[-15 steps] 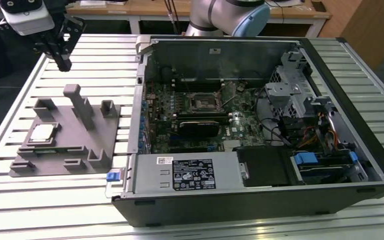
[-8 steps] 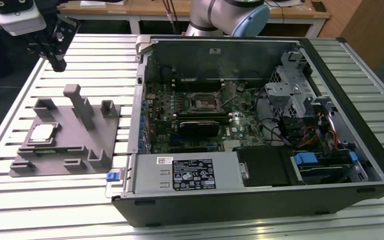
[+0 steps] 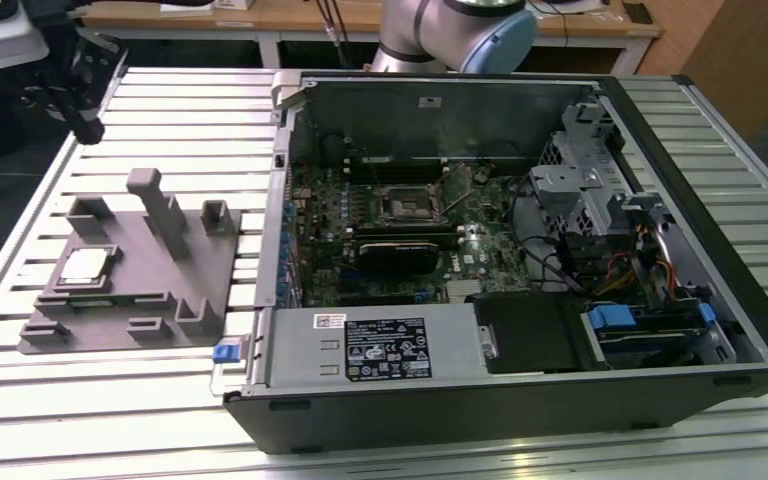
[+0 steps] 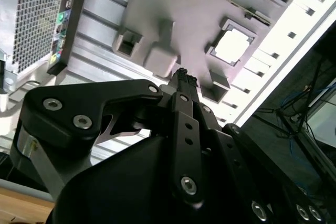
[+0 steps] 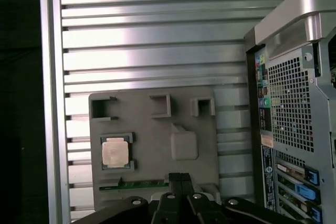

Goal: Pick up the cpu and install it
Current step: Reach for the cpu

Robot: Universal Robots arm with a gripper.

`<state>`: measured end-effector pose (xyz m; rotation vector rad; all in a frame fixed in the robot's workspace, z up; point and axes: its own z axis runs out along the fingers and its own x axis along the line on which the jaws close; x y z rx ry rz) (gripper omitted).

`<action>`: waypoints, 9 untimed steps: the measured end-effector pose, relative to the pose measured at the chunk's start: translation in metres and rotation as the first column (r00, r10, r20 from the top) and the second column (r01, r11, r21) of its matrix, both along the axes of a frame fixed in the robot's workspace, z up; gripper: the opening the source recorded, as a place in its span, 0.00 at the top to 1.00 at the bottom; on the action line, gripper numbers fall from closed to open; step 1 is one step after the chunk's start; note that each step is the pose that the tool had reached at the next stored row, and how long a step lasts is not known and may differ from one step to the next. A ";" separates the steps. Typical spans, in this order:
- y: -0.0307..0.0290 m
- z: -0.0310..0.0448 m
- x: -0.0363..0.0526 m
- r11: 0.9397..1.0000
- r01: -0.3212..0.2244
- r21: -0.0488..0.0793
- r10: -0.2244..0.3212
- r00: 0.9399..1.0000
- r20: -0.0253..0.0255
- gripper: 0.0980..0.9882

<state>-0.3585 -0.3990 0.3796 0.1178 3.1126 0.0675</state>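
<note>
The cpu [image 3: 84, 265], a small square chip with a shiny top, lies flat in a recess of the grey fixture [image 3: 157, 270] on the slatted table, at the exterior view's left. Both wrist views show the cpu [image 5: 116, 151] [image 4: 232, 45] seated in that fixture [image 5: 157, 135] [image 4: 184, 14]. My gripper [image 3: 88, 135] hangs well above the fixture. Its fingers are shut together with nothing between them [image 5: 181, 177] [image 4: 182, 76]. The dark square socket [image 3: 407, 207] sits on the motherboard inside the open computer case [image 3: 704, 300].
The case lies on its side at the exterior view's right, its rear panel [image 5: 294, 103] beside the fixture. A green strip [image 5: 139, 184] lies in a slot near the cpu. Upright grey posts [image 3: 157, 195] rise from the fixture. A black block [image 3: 395, 255] sits below the socket.
</note>
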 end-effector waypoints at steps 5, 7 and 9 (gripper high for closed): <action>0.0000 -0.0006 -0.0226 1.000 0.000 0.000 0.000 1.000 0.000 0.99; 0.0000 -0.0010 -0.0314 1.000 0.000 0.000 0.000 1.000 0.000 0.99; 0.0000 -0.0010 -0.0405 1.000 0.000 0.000 0.000 1.000 0.000 0.99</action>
